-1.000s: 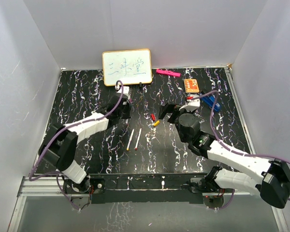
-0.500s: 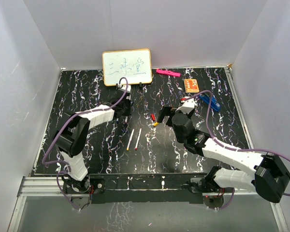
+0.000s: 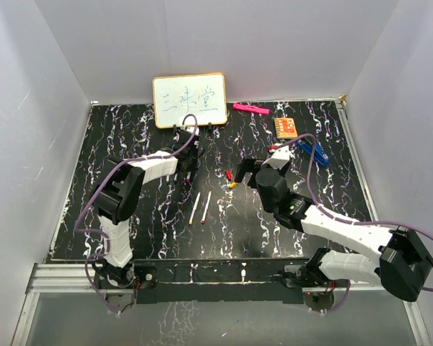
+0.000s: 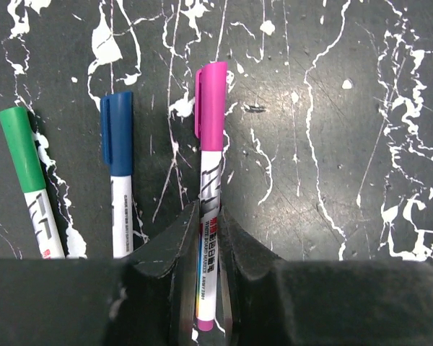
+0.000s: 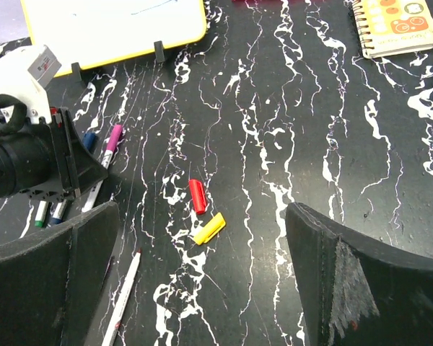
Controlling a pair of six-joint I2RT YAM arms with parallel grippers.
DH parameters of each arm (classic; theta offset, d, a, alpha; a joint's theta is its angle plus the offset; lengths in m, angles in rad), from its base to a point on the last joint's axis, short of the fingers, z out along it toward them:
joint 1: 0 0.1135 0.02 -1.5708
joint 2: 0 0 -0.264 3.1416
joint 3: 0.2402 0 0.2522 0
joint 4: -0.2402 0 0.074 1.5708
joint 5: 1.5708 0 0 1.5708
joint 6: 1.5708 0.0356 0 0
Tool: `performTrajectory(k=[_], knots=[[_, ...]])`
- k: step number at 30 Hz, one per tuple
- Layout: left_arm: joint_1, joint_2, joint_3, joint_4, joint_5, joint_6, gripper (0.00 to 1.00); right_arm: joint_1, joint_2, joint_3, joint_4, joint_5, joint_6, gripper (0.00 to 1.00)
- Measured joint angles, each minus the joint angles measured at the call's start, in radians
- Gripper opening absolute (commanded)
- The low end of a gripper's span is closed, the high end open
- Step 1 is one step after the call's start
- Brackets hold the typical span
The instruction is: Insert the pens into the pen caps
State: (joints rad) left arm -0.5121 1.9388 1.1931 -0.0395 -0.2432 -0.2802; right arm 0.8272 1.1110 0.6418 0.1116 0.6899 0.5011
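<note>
My left gripper (image 4: 209,214) is shut on the white barrel of a pink-capped pen (image 4: 211,108) that lies on the table; it sits at the back left in the top view (image 3: 190,160). A blue-capped pen (image 4: 117,137) and a green-capped pen (image 4: 22,148) lie just left of it. My right gripper (image 5: 202,210) is open wide and empty, hovering over a loose red cap (image 5: 197,196) and a yellow cap (image 5: 208,228). Two uncapped white pens (image 3: 200,206) lie side by side at the table's middle; one shows in the right wrist view (image 5: 123,303).
A whiteboard (image 3: 190,99) stands at the back, with a pink bar (image 3: 250,109), an orange notebook (image 3: 286,127) and a blue clip-like object (image 3: 317,152) to the right. The black marbled table (image 3: 130,223) is walled on three sides.
My left arm has lowered, bringing the pink-capped pen down beside the capped pens. My right gripper has sunk slightly over the loose caps.
</note>
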Motion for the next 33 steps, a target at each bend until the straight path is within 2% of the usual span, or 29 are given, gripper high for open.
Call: performTrajectory(k=[7, 15, 23, 27, 33], knots=[[0.0, 0.019, 0.027, -0.017, -0.034, -0.001, 0.2, 0.0, 0.029, 0.005, -0.005, 0.0, -0.002, 0.98], [0.0, 0.019, 0.034, -0.041, -0.069, 0.0, 0.36, 0.0, 0.036, 0.005, -0.006, 0.011, -0.001, 0.98], [0.003, 0.008, 0.037, -0.063, -0.067, 0.001, 0.39, 0.0, 0.064, 0.013, -0.006, 0.02, 0.003, 0.98], [0.003, -0.05, 0.032, -0.075, -0.046, 0.005, 0.39, 0.0, 0.071, 0.015, -0.003, 0.042, 0.016, 0.98], [-0.003, -0.248, -0.014, -0.082, 0.005, 0.005, 0.39, -0.005, 0.071, 0.009, 0.079, 0.079, 0.023, 0.98]])
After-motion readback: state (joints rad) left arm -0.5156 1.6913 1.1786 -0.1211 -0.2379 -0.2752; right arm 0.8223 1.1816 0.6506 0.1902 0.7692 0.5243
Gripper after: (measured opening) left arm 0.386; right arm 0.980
